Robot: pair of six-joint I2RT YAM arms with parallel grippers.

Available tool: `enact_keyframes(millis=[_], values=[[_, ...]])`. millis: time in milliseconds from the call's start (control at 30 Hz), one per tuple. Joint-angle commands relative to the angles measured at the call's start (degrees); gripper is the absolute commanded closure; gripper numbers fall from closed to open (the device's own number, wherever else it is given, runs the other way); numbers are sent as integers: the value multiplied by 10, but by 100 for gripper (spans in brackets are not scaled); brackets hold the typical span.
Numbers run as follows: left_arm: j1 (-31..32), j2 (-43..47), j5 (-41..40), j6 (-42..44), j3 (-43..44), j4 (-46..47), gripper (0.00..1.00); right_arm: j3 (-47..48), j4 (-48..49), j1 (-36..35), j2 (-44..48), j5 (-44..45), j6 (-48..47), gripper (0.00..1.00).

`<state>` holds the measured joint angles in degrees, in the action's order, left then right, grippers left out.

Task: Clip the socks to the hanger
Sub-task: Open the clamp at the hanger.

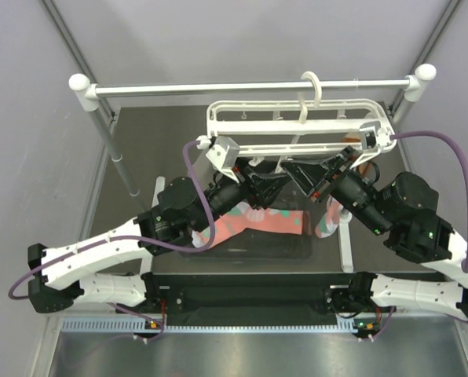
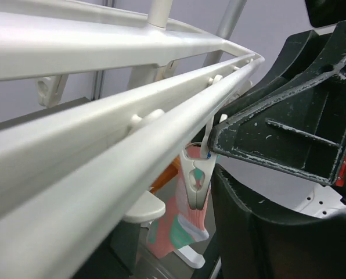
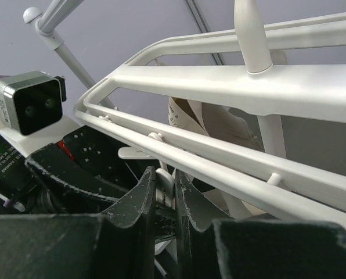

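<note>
Nearest you, one sock lies low under the arms, while the other sock already dangles from a clip. Your right fingers are pinched nearly together on a white clip piece, probably to spring it open, and your left fingers stand apart with nothing visibly between them. Behind that, the hanger is hooked on the rail so its clips hang free.
</note>
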<state>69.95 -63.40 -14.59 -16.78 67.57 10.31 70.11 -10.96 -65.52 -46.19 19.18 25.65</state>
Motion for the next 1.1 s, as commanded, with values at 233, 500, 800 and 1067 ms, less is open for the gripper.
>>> enact_keyframes(millis=[233,500,800,1067], values=[[-9,-9,5,-3,21,50,100,-17,-3,-4,22,-16,8,100],[-15,-1,52,-69,17,44,100,-16,-16,-3,32,-8,-12,70],[-19,13,94,-182,-2,58,100,5,-26,-4,24,-5,-28,63],[-19,29,99,-219,-39,110,100,3,11,-4,15,-7,-10,36]])
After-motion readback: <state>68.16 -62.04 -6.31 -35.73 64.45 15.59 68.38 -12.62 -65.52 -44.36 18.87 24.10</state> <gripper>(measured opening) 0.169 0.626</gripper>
